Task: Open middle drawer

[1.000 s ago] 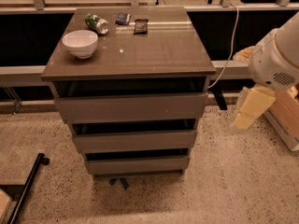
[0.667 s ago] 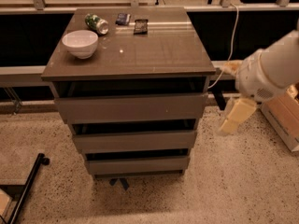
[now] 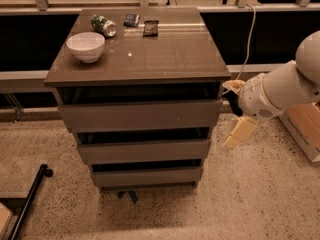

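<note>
1. Since the earlier frame your arm has swung left and down. The gripper (image 3: 235,113) has come from well off to the right to just beside the cabinet's (image 3: 140,59) right edge, level with the top drawer's front.
2. Nothing else has shifted. On the cabinet top, the white bowl (image 3: 86,46) sits at the left, with the green can (image 3: 103,25) behind it and the dark packet (image 3: 150,28) further right.
3. The middle drawer (image 3: 144,150), second of the three grey fronts, sits low in the centre of the view. It looks pushed in, with only a dark slot showing above its panel.
4. The gripper holds nothing and touches neither the cabinet nor a drawer. It is wide open.
5. My judgement: the approach is under way but the pull is not started. You need to bring the gripper lower and further left to catch the top lip of the middle panel, not the taller front above it.
</note>
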`<action>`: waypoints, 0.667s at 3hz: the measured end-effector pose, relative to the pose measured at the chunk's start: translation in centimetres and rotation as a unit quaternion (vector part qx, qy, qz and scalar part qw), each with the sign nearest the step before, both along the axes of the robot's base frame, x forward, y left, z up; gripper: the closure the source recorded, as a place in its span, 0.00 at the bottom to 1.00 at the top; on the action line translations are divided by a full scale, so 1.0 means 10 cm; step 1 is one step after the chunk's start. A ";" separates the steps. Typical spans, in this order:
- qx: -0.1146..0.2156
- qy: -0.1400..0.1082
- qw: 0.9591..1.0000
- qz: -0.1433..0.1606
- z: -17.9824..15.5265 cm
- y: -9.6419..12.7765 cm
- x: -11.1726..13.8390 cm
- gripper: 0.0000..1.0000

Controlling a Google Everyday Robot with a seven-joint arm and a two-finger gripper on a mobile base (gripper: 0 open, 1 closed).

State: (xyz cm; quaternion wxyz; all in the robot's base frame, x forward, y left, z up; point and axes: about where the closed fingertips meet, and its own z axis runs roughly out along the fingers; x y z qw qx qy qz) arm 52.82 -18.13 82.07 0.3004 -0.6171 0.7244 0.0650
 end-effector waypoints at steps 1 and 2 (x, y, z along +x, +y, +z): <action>0.044 0.027 0.999 0.016 -0.30 0.31 -0.06 0.00; 0.099 0.045 0.994 0.033 -0.64 0.77 -0.07 0.00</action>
